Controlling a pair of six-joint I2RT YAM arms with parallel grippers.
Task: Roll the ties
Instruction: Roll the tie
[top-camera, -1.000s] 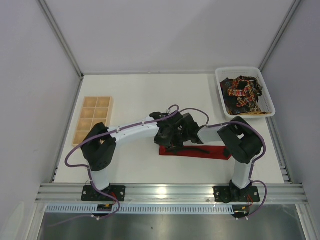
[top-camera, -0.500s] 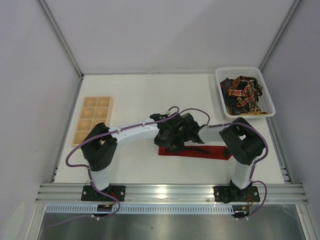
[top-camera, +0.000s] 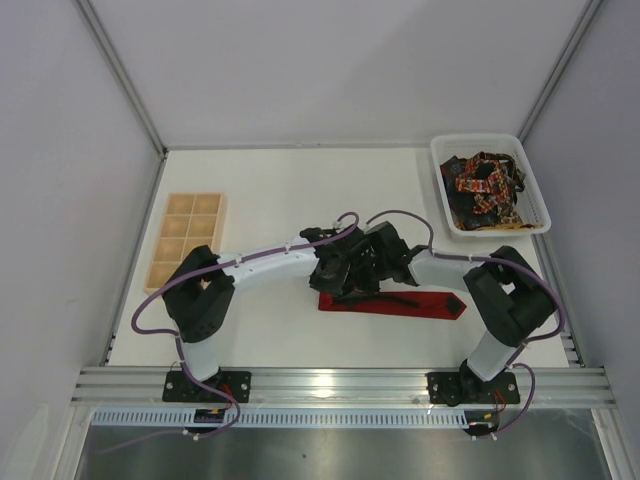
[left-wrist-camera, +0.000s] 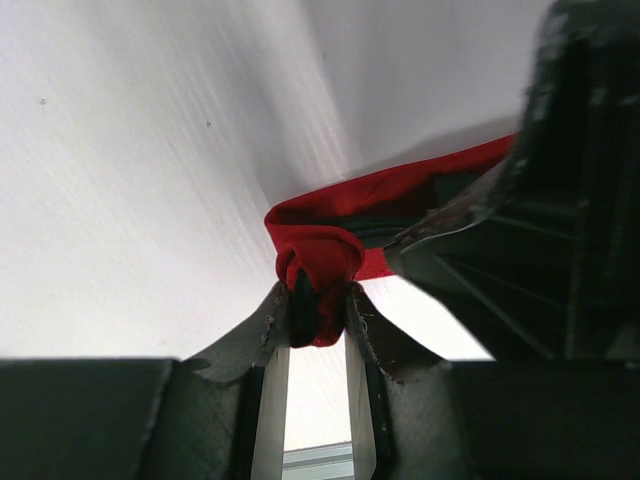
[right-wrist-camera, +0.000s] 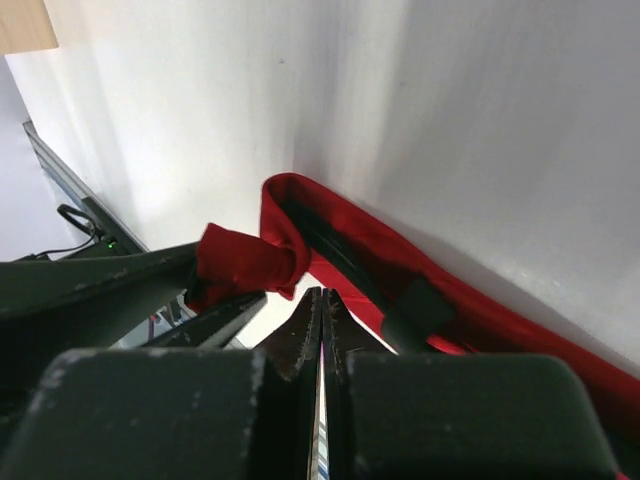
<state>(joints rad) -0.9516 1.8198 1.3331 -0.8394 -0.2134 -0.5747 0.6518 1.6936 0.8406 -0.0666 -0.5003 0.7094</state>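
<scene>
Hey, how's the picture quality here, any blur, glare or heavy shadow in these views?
Top external: even light, sharp, barely any shadow. Left wrist: table glares white, near fingers dark and blurred, red tie clear. Right wrist: foreground fingers blurred, soft shadow bands across the table.

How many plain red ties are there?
1. The red tie lies on the table, one rolled end pinched in the left gripper. The heap of patterned ties in the white basket might hide more.
</scene>
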